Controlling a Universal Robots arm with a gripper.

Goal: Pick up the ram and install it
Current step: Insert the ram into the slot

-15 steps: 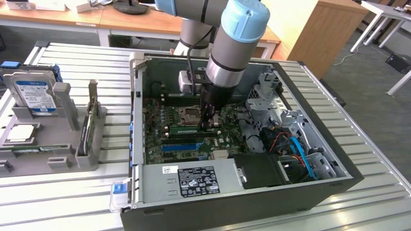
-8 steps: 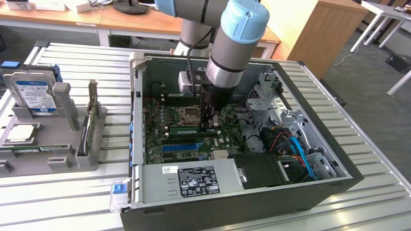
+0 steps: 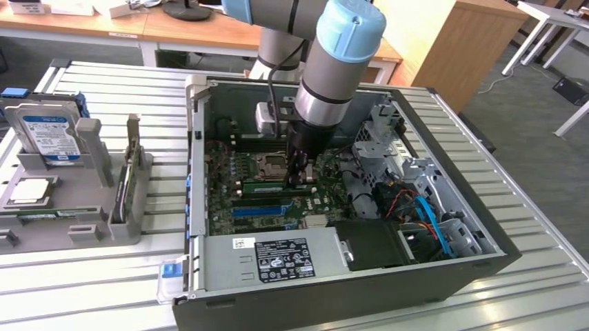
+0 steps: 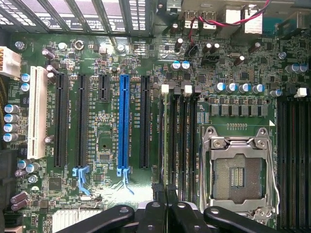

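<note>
Arm down inside open PC case, centre of ext. view. Gripper jaws narrow, almost closed. Tips at right end of ram; can't tell if pinching or just touching it. Ram stands on edge along mem. slots, just below CPU socket, mid-frame on mobo.

Motherboard: green PCB, semi-gloss. CPU socket frame: bright bare metal. Long slot: blue plastic. Gripper: matt blk. Case ext.: matt blk. Table: ribbed pale metal, satin. Arm: brushed silver metal, lt-blue plastic caps. Holder: grey matt plastic.
</note>
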